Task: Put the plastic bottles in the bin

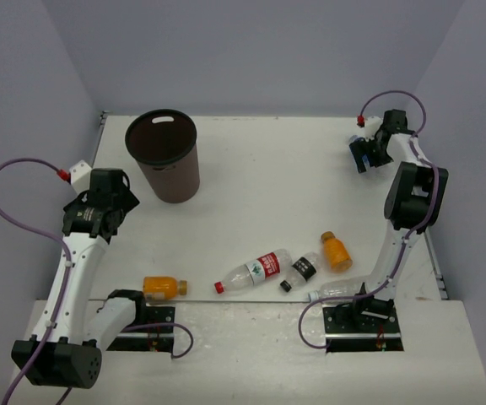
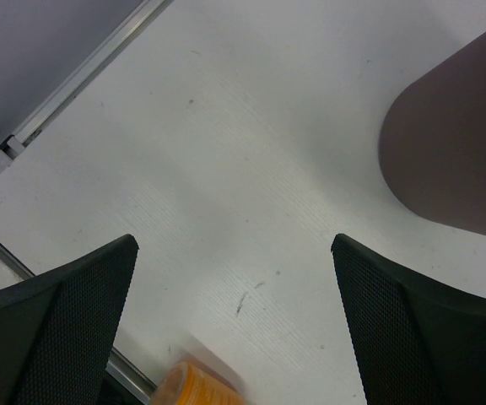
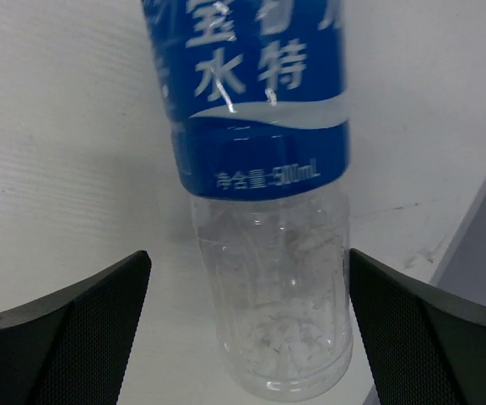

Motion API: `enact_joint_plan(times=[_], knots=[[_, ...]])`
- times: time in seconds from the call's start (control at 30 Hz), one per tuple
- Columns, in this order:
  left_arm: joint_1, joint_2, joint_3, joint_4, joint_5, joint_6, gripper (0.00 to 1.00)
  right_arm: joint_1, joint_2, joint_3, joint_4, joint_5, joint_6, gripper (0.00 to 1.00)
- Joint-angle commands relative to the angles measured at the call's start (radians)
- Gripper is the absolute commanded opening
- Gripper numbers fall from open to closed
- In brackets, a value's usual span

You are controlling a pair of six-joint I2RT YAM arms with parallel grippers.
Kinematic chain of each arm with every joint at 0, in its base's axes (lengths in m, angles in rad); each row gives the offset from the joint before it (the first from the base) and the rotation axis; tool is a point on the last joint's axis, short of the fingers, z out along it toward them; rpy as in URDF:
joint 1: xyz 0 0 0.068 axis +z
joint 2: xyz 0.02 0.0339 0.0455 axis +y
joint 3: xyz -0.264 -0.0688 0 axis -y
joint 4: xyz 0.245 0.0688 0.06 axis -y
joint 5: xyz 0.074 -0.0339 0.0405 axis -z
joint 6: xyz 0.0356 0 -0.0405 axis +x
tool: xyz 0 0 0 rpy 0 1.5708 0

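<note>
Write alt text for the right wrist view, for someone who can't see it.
A clear bottle with a blue label is centred between the open black fingers of the right tool, which do not touch it. It is on a white table, its base farthest from the camera.

Bin (image 1: 171,179) in overhead and left-wrist views
</note>
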Motion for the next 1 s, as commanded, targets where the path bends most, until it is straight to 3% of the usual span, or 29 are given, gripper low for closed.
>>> enact_joint_plan(times=[0.0, 0.13, 0.37, 0.5, 0.67, 0.8, 0.9, 0.97], knots=[[0.009, -0.028, 0.049, 0.016, -0.053, 0.033, 1.00, -0.012, -0.054, -0.088, 0.027, 0.023, -0.088, 0.99], [0.009, -0.037, 0.095, -0.003, -0.080, 0.037, 1.00, -0.019, -0.048, -0.120, 0.031, 0.066, -0.116, 0.91], [0.009, -0.092, 0.129, -0.001, -0.069, 0.040, 1.00, -0.017, -0.074, -0.085, 0.051, 0.016, -0.087, 0.43], [0.009, -0.120, 0.148, 0.021, 0.005, 0.070, 1.00, -0.017, -0.138, -0.070, 0.049, -0.048, -0.031, 0.33], [0.010, -0.147, 0.192, 0.138, 0.261, 0.158, 1.00, 0.020, -0.287, -0.054, 0.049, -0.217, 0.066, 0.34], [0.009, -0.171, 0.201, 0.261, 0.568, 0.196, 1.00, 0.148, -0.445, -0.168, 0.116, -0.127, 0.071, 0.33], [0.009, -0.173, 0.185, 0.365, 0.901, 0.213, 1.00, 0.278, -0.531, -0.179, 0.077, -0.114, 0.091, 0.34], [0.008, -0.185, 0.155, 0.456, 1.007, 0.192, 1.00, 0.342, -0.570, -0.176, 0.062, -0.153, 0.139, 0.32]])
